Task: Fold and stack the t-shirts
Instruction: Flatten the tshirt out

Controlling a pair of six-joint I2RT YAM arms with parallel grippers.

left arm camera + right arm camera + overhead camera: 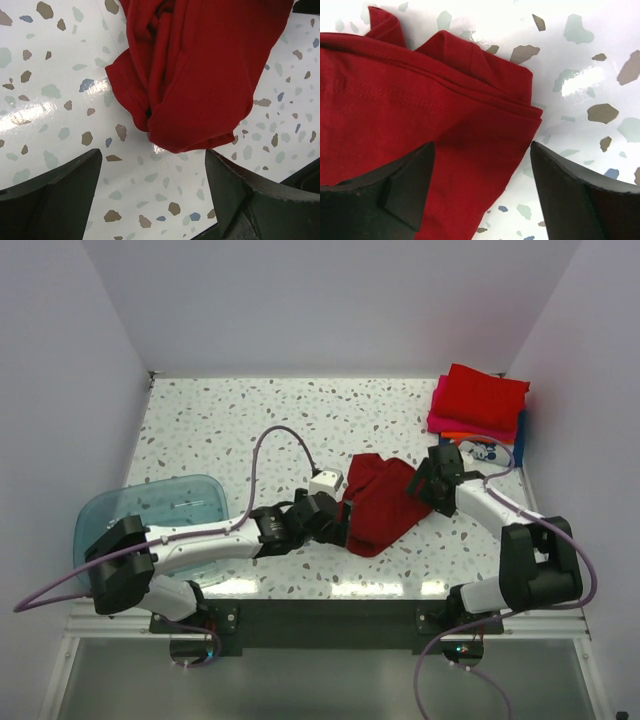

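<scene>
A dark red t-shirt (pixel 385 502) lies bunched in the middle of the table. My left gripper (pixel 335 520) is open at its left edge. In the left wrist view the shirt (pixel 200 75) lies just ahead of the left gripper (pixel 155 190), and only bare table lies between the jaws. My right gripper (pixel 430 480) is open at the shirt's right edge. In the right wrist view a folded corner of the shirt (pixel 420 110) lies between the wide-apart fingers of the right gripper (pixel 482 185), ungripped. Folded t-shirts (pixel 480 405), bright red on top, sit stacked at the back right.
A translucent blue tub (pixel 150 515) stands at the near left beside the left arm. A small white camera (pixel 326 482) with a purple cable is mounted on the left gripper. White walls close in the table on three sides.
</scene>
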